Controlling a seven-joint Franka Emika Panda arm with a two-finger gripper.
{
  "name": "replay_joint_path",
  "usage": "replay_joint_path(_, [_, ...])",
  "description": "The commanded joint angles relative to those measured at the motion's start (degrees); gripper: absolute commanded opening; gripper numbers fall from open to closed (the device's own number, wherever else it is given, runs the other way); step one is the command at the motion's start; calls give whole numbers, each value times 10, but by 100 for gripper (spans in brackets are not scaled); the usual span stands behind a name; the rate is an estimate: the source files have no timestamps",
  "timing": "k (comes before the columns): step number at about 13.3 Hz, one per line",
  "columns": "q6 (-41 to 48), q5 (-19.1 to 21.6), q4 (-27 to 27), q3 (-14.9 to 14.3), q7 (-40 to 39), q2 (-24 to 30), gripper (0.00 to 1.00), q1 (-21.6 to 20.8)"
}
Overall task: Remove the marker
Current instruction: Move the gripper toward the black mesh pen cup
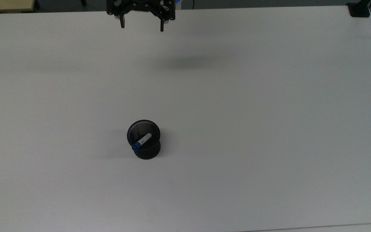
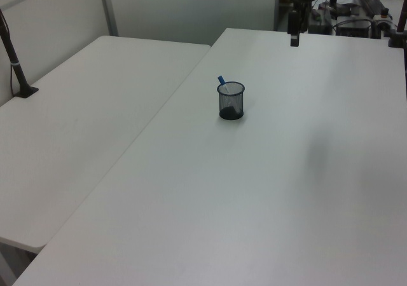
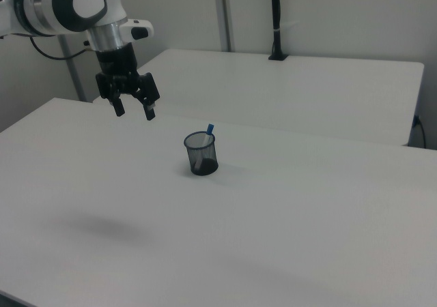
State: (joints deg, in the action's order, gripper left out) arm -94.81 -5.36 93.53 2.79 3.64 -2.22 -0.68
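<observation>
A black mesh cup (image 1: 144,140) (image 2: 231,100) (image 3: 201,154) stands upright on the white table (image 1: 237,112). The marker (image 1: 142,141), white with a blue cap, leans inside it. Its blue cap (image 2: 221,81) (image 3: 210,128) pokes above the rim. My gripper (image 1: 141,25) (image 3: 134,109) hangs open in the air, far from the cup, near the table's far edge at the top view's top. Nothing is between its fingers. In the left view the gripper (image 2: 294,32) is seen edge-on above the far table end.
A second white table (image 2: 82,121) (image 3: 300,89) adjoins this one. A black post (image 3: 276,20) is clamped to it, another clamp (image 1: 358,9) sits at the top view's top right corner. Equipment and cables (image 2: 359,19) crowd the far end in the left view.
</observation>
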Motion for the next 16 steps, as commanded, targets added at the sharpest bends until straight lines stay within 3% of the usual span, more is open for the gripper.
replay_joint_path(1, [3,12,-7,-2,-20,6,100,11])
replay_joint_path(7, [-12,13,-19,-3,-29,-11,100,14])
replay_joint_path(16, [-266,36,-43,-3,-8,-136,100,55])
